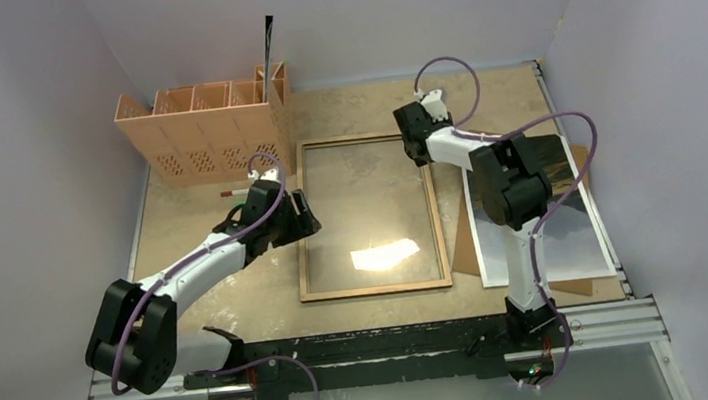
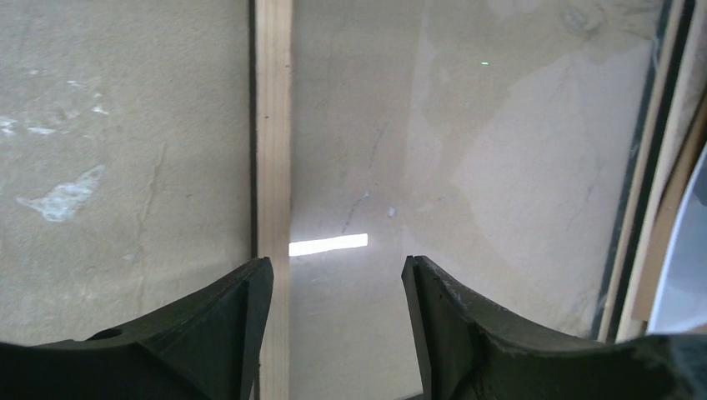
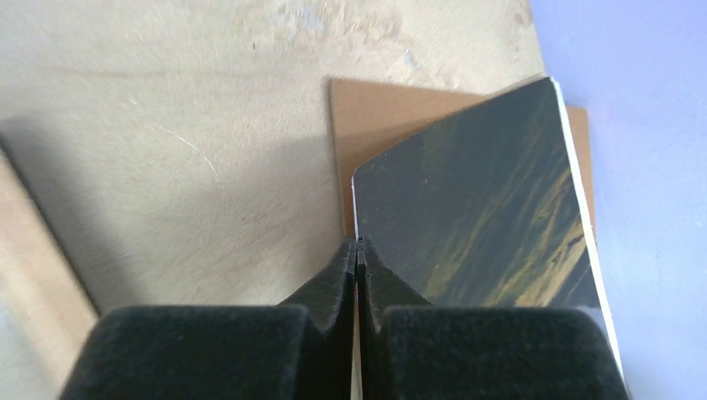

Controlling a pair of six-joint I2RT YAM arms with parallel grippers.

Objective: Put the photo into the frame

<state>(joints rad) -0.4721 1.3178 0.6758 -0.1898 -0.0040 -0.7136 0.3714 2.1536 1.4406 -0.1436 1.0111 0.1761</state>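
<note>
My right gripper (image 3: 358, 250) is clamped on the edge of the photo (image 3: 475, 217), at 3 o'clock of the frame (image 1: 360, 141) (wood side up). The left gripper (image 2: 338, 267) hangs apart over the 9 o'clock rail. This is the pickup step, I judge; next calls for lifting and carrying toward 9 o'clock without creasing.

Lab test booth: white walls (image 1: 16, 98) enclose the worktable (image 1: 360, 109).

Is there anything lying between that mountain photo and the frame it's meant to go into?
Yes: part of a brown sheet and a strip of table separate the photo from the frame. The open left gripper hovers above the frame's left rail.
</note>
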